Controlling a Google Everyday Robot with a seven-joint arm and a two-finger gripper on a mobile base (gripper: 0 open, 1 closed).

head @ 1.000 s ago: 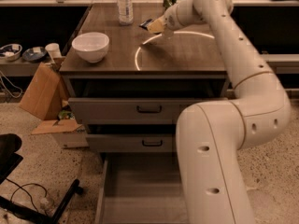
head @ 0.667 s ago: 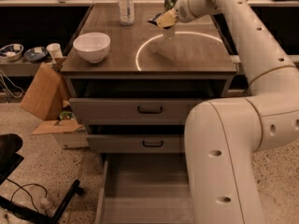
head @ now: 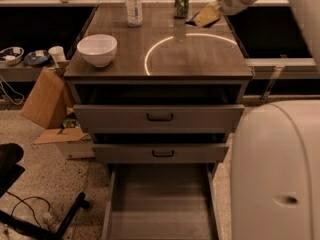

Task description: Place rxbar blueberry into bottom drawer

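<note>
Toward the upper right of the camera view, the gripper (head: 203,17) hangs over the far right corner of the table (head: 200,59), its jaws pinching the rxbar blueberry (head: 192,21), a dark sliver at their tip. A green can (head: 182,1) stands just left of it, a clear bottle (head: 133,4) further left, and a white bowl (head: 97,49) near the front left edge. At lower centre the bottom drawer (head: 160,204) is pulled wide open beneath the upper drawers (head: 160,118). The robot's white body (head: 275,174) crowds its right side.
</note>
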